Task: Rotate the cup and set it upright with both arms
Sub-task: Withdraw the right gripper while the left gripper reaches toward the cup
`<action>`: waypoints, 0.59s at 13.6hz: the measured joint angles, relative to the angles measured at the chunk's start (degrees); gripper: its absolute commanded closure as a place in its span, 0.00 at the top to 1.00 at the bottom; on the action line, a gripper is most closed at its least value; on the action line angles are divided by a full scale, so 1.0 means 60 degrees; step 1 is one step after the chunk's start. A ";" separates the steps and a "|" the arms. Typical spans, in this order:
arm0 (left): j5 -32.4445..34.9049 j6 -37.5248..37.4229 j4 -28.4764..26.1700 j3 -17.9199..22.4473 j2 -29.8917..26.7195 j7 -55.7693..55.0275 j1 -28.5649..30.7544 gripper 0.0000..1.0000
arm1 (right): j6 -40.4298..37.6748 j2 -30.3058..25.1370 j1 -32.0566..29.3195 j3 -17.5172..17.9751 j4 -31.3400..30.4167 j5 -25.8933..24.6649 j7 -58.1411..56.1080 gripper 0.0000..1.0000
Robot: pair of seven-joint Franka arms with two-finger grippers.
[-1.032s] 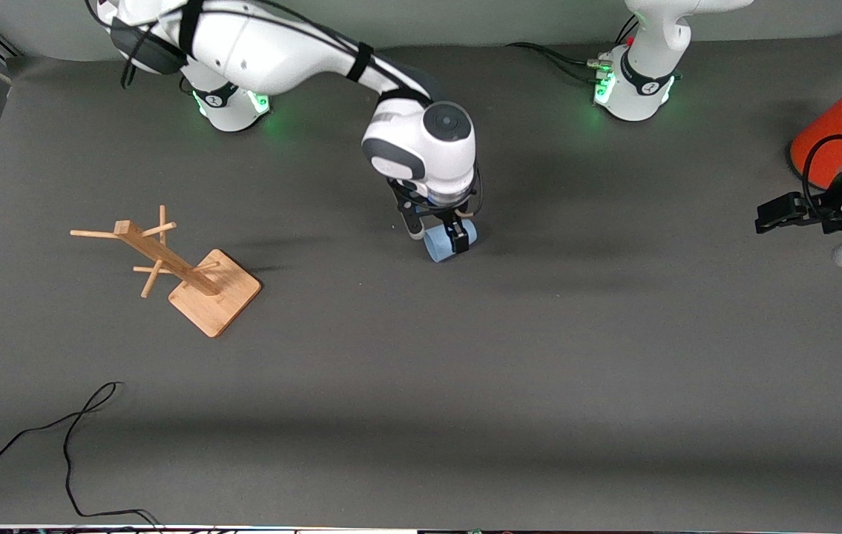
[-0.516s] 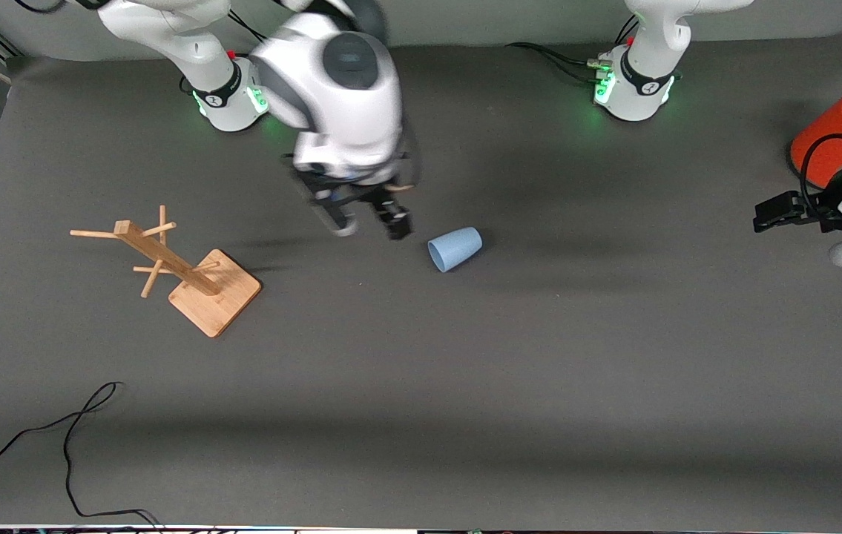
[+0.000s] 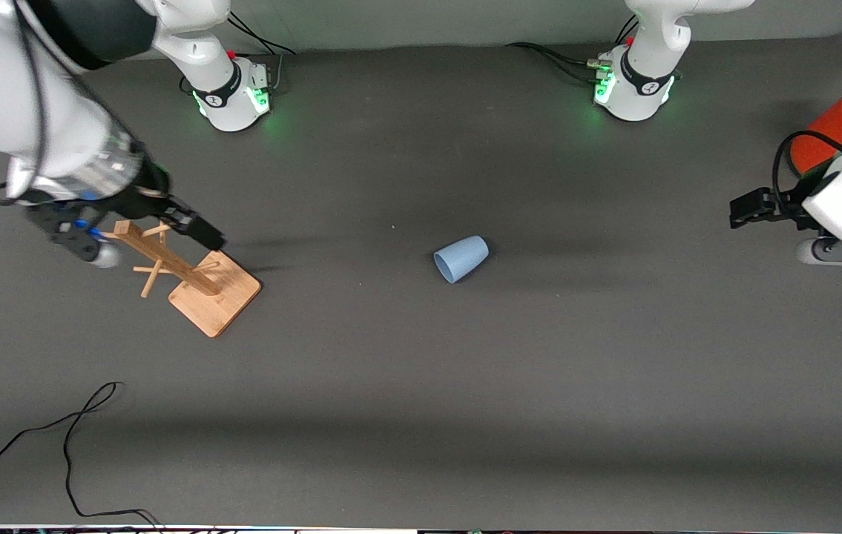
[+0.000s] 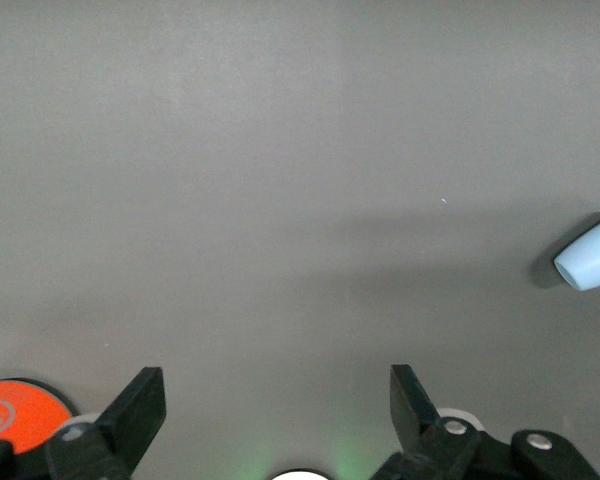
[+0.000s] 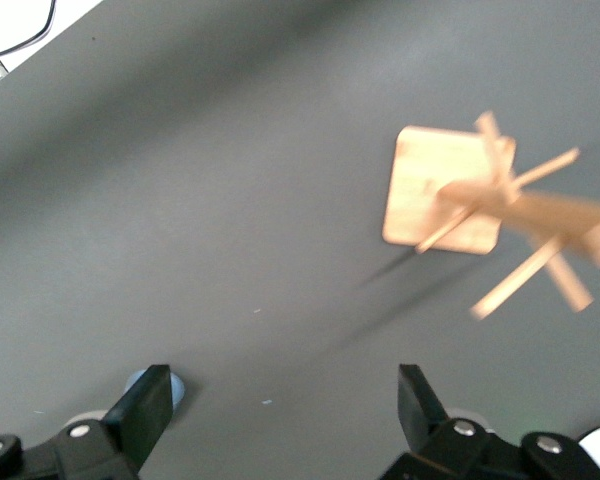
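The light-blue cup (image 3: 461,259) lies on its side in the middle of the table, nothing touching it. Its base end also shows at the edge of the left wrist view (image 4: 592,255). My right gripper (image 3: 150,243) is open and empty, up in the air over the wooden peg rack; the right wrist view (image 5: 282,400) shows its two fingers wide apart. My left gripper (image 3: 791,230) is open and empty at the left arm's end of the table, well apart from the cup; its fingers stand wide apart in the left wrist view (image 4: 275,405).
The wooden peg rack (image 3: 198,282) stands upright toward the right arm's end, also in the right wrist view (image 5: 460,195). An orange cylinder (image 3: 832,126) stands beside the left arm, also in the left wrist view (image 4: 15,410). A black cable (image 3: 72,445) lies near the front camera.
My right gripper let go of the cup, rose and swung away to over the peg rack. The cup stays on its side, shifted slightly. My left gripper moved a little toward the cup.
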 measured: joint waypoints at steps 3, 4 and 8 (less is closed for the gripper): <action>0.0000 -0.0009 0.0002 -0.0006 -0.0017 -0.0375 -0.0167 1.00 | 0.0395 -0.0662 0.0004 -0.1149 -0.0837 0.0003 -0.2366 1.00; 0.0001 -0.0010 0.0002 -0.0016 -0.0012 -0.0905 -0.0475 1.00 | 0.0741 -0.0826 -0.0002 -0.1394 -0.1129 0.0003 -0.3254 1.00; 0.0022 0.0019 0.0029 -0.0119 0.0163 -0.3909 -0.2356 1.00 | 0.1607 -0.1283 -0.0003 -0.1765 -0.2182 -0.0001 -0.4819 1.00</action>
